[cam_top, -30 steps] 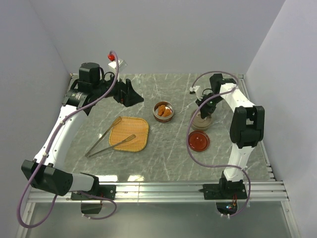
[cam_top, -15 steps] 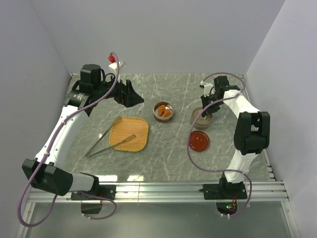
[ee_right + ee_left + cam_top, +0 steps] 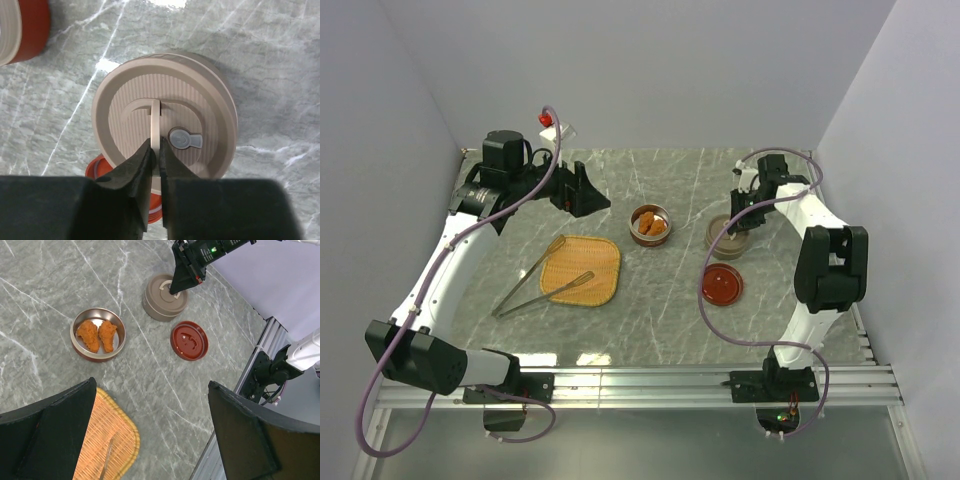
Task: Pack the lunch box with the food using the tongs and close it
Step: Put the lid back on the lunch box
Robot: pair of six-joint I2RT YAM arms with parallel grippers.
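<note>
In the middle of the right wrist view, the right gripper's (image 3: 155, 148) 2 fingers flank the beige lid's (image 3: 125, 115) upright handle (image 3: 155, 120), pinching or loosened I cannot tell, while at the top view's upper left the left gripper (image 3: 582, 192) gapes wide.

Your top view looks down from above the near edge over the whole desk (image 3: 660, 300). Your left wrist view looks from high at the far left toward the right. It shares the beige lidded pot (image 3: 165, 296) with your right wrist view, which sits close, straight above it.
</note>
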